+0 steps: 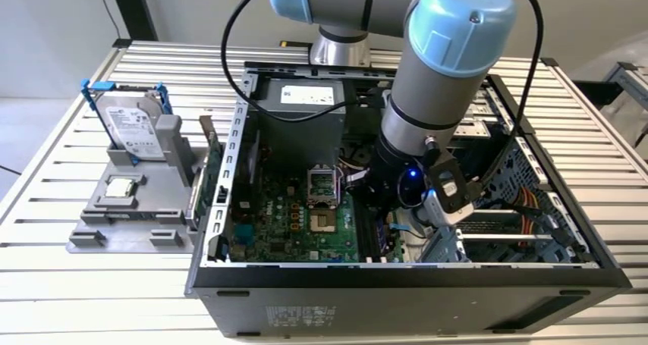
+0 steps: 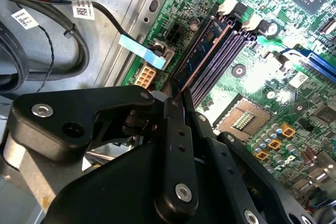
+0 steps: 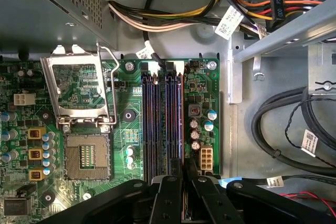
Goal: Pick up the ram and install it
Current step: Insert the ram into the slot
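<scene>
We see the gripper [image 2: 176, 98] down inside the open PC case [image 1: 405, 273], right over the mem slots [image 3: 163, 124] on the mobo [image 1: 294, 216]. In the second wrist view the fingers [image 2: 176, 145] are pinched together on the ram [image 2: 202, 51]; the stick stands on edge in the slot nearest the board's edge, its length running away from the fingers along that slot. White latch [image 2: 227, 7] sits at the slot's far end. In the first wrist view the ram [image 3: 180, 124] is a thin edge in that outermost slot, fingers [image 3: 169, 198] meeting over its near end. Can't tell if it's fully seated.

Beside the slots: CPU socket [image 3: 86, 156], bare, its retention frame [image 3: 79, 90] flipped open. Small white connector [image 3: 206, 158] just on the other side of the slots, by some caps. Farther off, a bundle of yellow/black wires [image 3: 173, 17] runs along the case wall.

Exterior view: arm [image 1: 435, 102] reaches down into the case from above. Outside the case, toward the exterior view's left, a grey fixture [image 1: 132, 208] on the slatted table [image 1: 61, 284] holds the HDD [image 1: 132, 129] upright in its blue frame, and the CPU chip [image 1: 121, 186] lies flat in front of it.
</scene>
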`<state>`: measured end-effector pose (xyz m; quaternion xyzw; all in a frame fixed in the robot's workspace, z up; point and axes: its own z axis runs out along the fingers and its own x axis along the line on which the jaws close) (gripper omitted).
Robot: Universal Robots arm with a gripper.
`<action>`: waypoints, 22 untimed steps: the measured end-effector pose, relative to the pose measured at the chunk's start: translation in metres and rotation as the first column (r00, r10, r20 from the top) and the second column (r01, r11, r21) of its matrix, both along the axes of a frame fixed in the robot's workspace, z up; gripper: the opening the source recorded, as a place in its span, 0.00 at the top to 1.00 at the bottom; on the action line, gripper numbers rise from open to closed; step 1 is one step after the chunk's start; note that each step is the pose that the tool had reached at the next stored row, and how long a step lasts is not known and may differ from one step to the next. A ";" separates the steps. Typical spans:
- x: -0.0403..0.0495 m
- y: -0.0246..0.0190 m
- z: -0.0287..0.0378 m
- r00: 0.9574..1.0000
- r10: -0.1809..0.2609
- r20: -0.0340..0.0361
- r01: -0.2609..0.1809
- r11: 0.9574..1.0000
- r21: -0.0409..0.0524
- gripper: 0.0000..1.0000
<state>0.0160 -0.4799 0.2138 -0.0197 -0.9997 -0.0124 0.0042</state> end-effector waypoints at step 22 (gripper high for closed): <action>0.0000 -0.0001 0.0271 1.000 0.000 0.000 0.000 1.000 0.000 1.00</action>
